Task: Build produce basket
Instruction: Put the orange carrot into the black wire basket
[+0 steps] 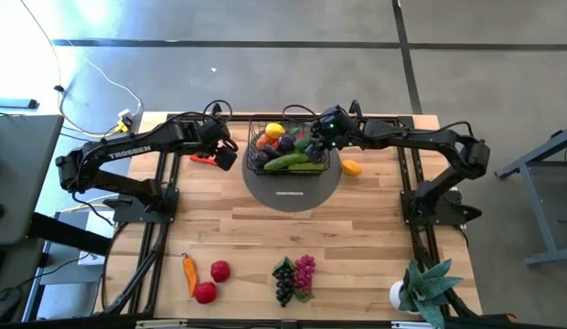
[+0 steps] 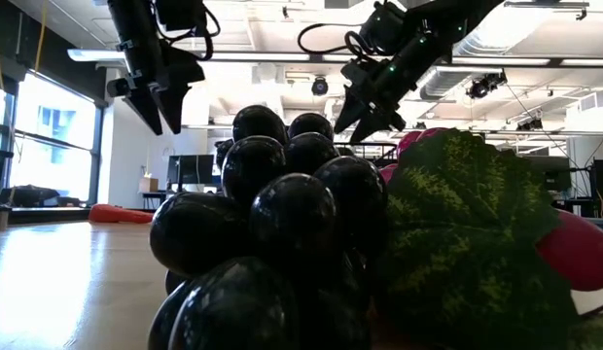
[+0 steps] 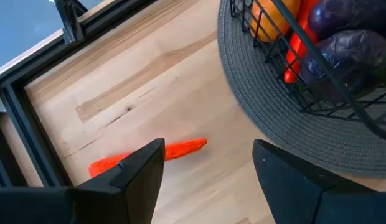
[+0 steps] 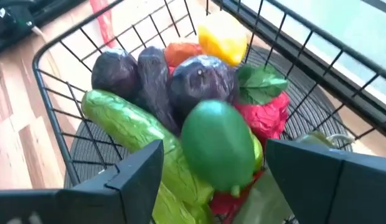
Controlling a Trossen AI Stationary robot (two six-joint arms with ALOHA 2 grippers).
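left claw (image 1: 227, 155) gaping, empty | red pepper (image 1: 203, 159) on table at its 9 o'clock, long axis 3–9 | right claw (image 4: 213, 163) spread wide, empty over basket (image 1: 254, 146)

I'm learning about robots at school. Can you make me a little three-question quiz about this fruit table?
1. True or false: the black wire basket sits on a grey round mat.
2. Which gripper hovers over the basket: A left, B right?
3. What long red thing lies on the table under the left gripper?

Key: 1 true. 2 B, the right gripper, open. 3 a red chili pepper.
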